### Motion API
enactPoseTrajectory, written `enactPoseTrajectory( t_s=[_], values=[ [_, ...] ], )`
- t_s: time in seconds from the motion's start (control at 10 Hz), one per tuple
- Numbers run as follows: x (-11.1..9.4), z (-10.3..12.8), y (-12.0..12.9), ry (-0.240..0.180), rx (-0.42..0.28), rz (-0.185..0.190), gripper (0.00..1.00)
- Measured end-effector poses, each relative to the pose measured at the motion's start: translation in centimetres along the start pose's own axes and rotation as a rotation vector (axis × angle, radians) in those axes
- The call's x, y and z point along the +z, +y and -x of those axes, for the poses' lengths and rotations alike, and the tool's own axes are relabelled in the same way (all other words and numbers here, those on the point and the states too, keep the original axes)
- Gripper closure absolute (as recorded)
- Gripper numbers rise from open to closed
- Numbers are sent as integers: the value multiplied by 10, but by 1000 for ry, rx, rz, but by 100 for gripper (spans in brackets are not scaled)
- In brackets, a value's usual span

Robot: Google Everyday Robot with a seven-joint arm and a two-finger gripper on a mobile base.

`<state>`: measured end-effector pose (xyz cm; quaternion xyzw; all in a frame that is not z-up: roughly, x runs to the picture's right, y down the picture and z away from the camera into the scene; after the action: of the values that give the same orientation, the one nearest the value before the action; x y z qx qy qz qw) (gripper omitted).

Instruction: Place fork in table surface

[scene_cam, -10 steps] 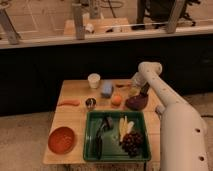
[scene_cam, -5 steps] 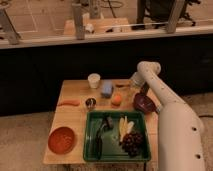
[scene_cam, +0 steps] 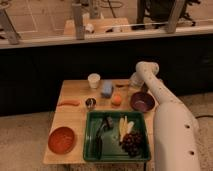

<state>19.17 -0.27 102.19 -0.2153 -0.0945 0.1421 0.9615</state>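
The light-wood table surface (scene_cam: 75, 117) fills the middle of the camera view. My white arm reaches in from the lower right, and my gripper (scene_cam: 133, 83) hangs low over the table's far right part, just behind the purple bowl (scene_cam: 142, 102). A thin brownish sliver, the fork (scene_cam: 122, 86), sticks out to the left of the gripper at table height, between the blue object and the gripper. It is lying free.
A green tray (scene_cam: 90, 150) with dark-handled tools, yellow pieces and grapes sits at the front. An orange bowl (scene_cam: 61, 140) is front left. A carrot-like stick (scene_cam: 69, 103), small metal cup (scene_cam: 90, 103), white cup (scene_cam: 93, 80), blue object (scene_cam: 107, 89) and orange ball (scene_cam: 116, 100) stand nearby.
My wrist has hardly moved, and my gripper is still just behind the purple bowl. The other objects have not moved.
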Motion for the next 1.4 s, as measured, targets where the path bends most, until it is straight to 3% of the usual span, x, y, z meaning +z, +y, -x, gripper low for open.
enactPoseTrajectory(
  t_s=[0.5, 1.2, 1.4],
  values=[
    [9, -13, -4, 15, 26, 22, 24],
    [5, -19, -2, 22, 24, 34, 95],
    [5, -20, 0, 22, 26, 36, 100]
  ],
)
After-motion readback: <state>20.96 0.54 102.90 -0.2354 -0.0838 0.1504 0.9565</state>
